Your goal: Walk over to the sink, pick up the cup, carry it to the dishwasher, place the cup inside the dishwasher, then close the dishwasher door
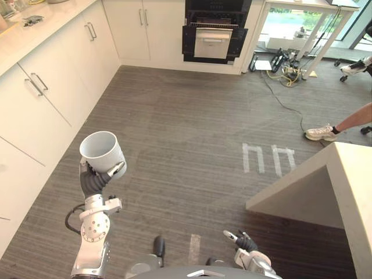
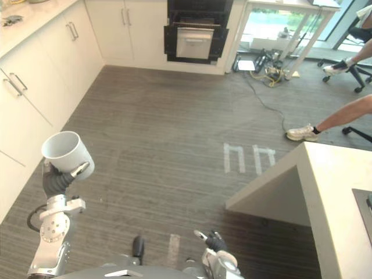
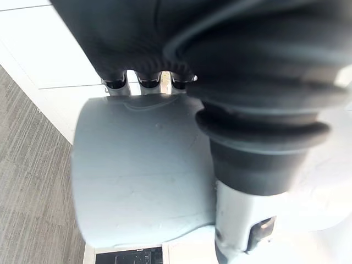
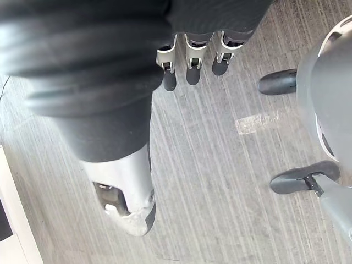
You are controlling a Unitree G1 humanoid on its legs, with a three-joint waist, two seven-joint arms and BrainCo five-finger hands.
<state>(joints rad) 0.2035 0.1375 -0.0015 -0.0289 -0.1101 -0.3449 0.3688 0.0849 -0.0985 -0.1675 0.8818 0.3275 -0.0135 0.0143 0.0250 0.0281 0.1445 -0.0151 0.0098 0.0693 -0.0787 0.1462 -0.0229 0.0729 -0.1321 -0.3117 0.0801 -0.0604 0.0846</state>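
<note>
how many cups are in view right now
1. A white cup, mouth upward, is held in the left hand, fingers curled round it, above the floor beside the white cabinets. Small items on the countertop are too small to identify.

Silver-grey arms (image 1: 93, 256); left hand (image 1: 93, 181) and right hand (image 1: 247, 241) dark-ribbed, fingers (image 4: 190, 58) silver, dark-tipped.
</note>
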